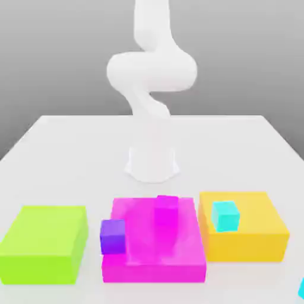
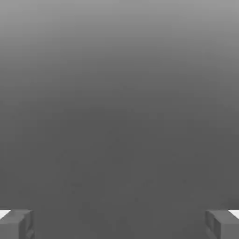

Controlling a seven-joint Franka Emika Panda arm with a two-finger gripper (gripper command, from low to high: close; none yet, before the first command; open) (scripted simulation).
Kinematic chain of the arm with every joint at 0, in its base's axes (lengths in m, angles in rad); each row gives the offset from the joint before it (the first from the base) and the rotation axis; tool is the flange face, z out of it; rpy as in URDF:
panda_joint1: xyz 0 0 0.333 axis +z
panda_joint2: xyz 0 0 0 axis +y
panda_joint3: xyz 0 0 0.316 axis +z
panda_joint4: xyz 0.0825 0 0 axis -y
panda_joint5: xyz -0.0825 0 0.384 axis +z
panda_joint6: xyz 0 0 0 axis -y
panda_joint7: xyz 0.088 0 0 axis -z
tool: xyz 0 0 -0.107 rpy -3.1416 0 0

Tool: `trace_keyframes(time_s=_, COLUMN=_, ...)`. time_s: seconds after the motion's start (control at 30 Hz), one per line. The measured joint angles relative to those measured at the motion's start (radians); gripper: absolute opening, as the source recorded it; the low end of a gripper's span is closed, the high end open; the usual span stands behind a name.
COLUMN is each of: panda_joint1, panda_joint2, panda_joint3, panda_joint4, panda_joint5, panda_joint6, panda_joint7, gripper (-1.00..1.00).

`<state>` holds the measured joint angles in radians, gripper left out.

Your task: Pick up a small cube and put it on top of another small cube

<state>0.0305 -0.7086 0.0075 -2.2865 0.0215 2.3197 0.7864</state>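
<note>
From the exterior view's left: a green block (image 1: pixel 44 240); a purple cube (image 1: pixel 113 237) at the near left corner of a magenta block (image 1: pixel 157 270), its underside unclear; a magenta cube (image 1: pixel 166 210), nearly lost against that block; a cyan cube (image 1: pixel 225 216) on a yellow block (image 1: pixel 249 245); another cyan cube (image 1: pixel 301 290), mostly cut off. In the hand view the gripper (image 2: pixel 119 225) stands wide open, partly cropped

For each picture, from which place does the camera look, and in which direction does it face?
Exterior view: off the arm, facing the robot arm and, slightly from above, the coloured blocks before its base.
Hand view: on the hand, looking out past the gripper, its two fingers apart, at plain grey.
Shared: no object I can match.
</note>
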Motion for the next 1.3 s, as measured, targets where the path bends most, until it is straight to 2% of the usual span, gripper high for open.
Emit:
trace_keyframes(time_s=0.3, panda_joint1=0.099, panda_joint2=0.332, panda_joint3=0.053, panda_joint4=0.05, panda_joint5=0.057, panda_joint6=0.071, panda_joint7=-0.032, gripper=0.0)
trace_keyframes(time_s=0.53, panda_joint1=0.157, panda_joint2=0.586, panda_joint3=0.123, panda_joint4=0.087, panda_joint5=0.052, panda_joint6=0.126, panda_joint7=-0.022, gripper=0.0)
trace_keyframes(time_s=0.9, panda_joint1=0.303, panda_joint2=0.989, panda_joint3=0.171, panda_joint4=0.145, panda_joint5=-0.079, panda_joint6=0.214, panda_joint7=0.078, gripper=0.0)
trace_keyframes(time_s=1.03, panda_joint1=0.376, panda_joint2=1.135, panda_joint3=0.161, panda_joint4=0.168, panda_joint5=-0.139, panda_joint6=0.243, panda_joint7=0.122, gripper=0.0)
trace_keyframes(time_s=1.17, panda_joint1=0.416, panda_joint2=1.279, panda_joint3=0.132, panda_joint4=0.199, panda_joint5=-0.181, panda_joint6=0.33, panda_joint7=0.151, gripper=0.0)
trace_keyframes(time_s=1.2, panda_joint1=0.422, panda_joint2=1.309, panda_joint3=0.125, panda_joint4=0.206, panda_joint5=-0.187, panda_joint6=0.352, panda_joint7=0.156, gripper=-1.0)
trace_keyframes(time_s=1.3, panda_joint1=0.422, panda_joint2=1.309, panda_joint3=0.125, panda_joint4=0.206, panda_joint5=-0.186, panda_joint6=0.352, panda_joint7=0.155, gripper=-1.0)
